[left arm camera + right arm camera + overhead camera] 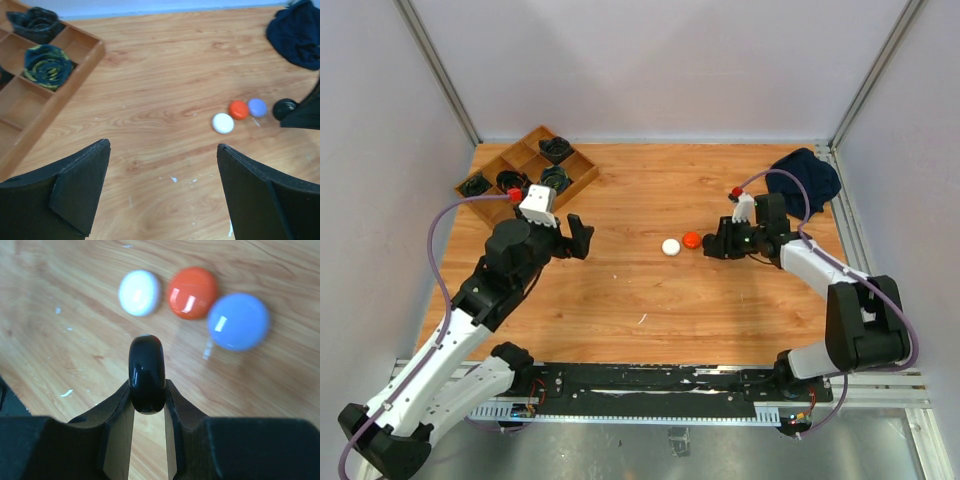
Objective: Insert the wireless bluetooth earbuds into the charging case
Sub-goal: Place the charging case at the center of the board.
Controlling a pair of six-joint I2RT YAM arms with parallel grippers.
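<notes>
Three round, coin-like charging cases lie in a row at mid-table: white (670, 246), orange (691, 239) and lavender-blue (238, 321). A fourth case, glossy black (147, 372), stands on edge just above the wood, and my right gripper (147, 386) is shut on it right beside the lavender one. My left gripper (164, 146) hangs open over bare wood to the left of the row, with nothing between its fingers. The black case (284, 109) also shows in the left wrist view at the right end of the row. No earbuds are in view.
A wooden divider tray (570, 150) holding dark rolled items sits at the back left, close behind my left wrist. A dark blue cloth (807, 175) lies bunched at the back right corner. Small white scuffs (172, 178) mark the wood under the left gripper.
</notes>
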